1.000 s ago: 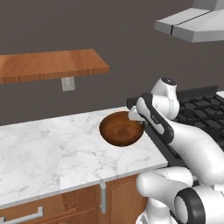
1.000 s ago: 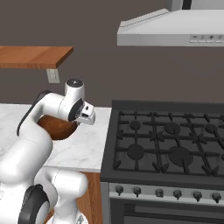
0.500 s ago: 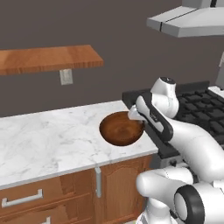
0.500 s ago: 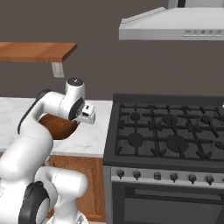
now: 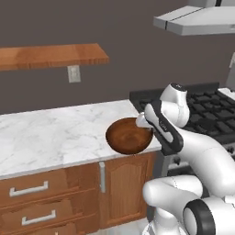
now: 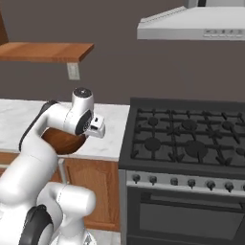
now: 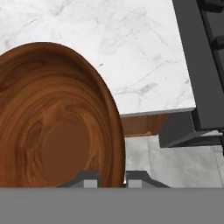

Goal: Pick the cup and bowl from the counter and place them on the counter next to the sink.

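Open counter (image 5: 50,137) left of stove (image 5: 206,110)

The white arm rises from the base, bends at a dark elbow joint and reaches forward and to the left, its wrist turned so the hand points sideways at counter height. The gripper (image 7: 111,177) has its two dark fingertips (image 7: 89,178) close together, clamped on the rim of the bowl (image 7: 52,122), which it holds lifted and tilted.
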Available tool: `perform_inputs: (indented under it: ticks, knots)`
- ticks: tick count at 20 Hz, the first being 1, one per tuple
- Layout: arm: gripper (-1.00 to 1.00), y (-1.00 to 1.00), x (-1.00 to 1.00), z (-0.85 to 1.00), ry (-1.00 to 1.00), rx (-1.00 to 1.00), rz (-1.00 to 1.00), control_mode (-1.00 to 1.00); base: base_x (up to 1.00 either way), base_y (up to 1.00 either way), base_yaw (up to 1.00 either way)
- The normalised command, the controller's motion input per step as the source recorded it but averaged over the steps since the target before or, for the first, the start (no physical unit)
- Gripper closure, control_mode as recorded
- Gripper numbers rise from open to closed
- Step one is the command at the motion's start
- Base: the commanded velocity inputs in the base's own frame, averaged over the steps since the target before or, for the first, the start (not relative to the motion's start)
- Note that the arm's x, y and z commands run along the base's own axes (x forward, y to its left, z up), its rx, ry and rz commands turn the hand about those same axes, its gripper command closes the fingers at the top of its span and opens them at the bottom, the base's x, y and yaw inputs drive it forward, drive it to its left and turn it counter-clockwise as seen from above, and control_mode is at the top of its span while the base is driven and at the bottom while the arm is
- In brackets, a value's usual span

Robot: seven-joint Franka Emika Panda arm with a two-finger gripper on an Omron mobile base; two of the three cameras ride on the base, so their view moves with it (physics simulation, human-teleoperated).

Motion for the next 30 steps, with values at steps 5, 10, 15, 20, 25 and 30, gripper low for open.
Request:
perform_inputs:
  ticks: [5,10,15,20,25,30]
  knots:
    - [1.0,0.0,0.0,0.0,0.0,0.0,0.0,1.0,-0.08,0.0,0.5]
    - [1.0,0.0,0.0,0.0,0.0,0.0,0.0,1.0,-0.27,0.0,0.57]
    - [1.0,0.0,0.0,0.0,0.0,0.0,0.0,1.0,-0.29,-0.01,0.58]
    - [1.0,0.0,0.0,0.0,0.0,0.0,0.0,1.0,-0.23,-0.05,0.57]
    - [1.0,0.0,0.0,0.0,0.0,0.0,0.0,1.0,-0.19,-0.08,0.57]
    - [1.0,0.0,0.0,0.0,0.0,0.0,0.0,1.0,-0.16,-0.01,0.57]
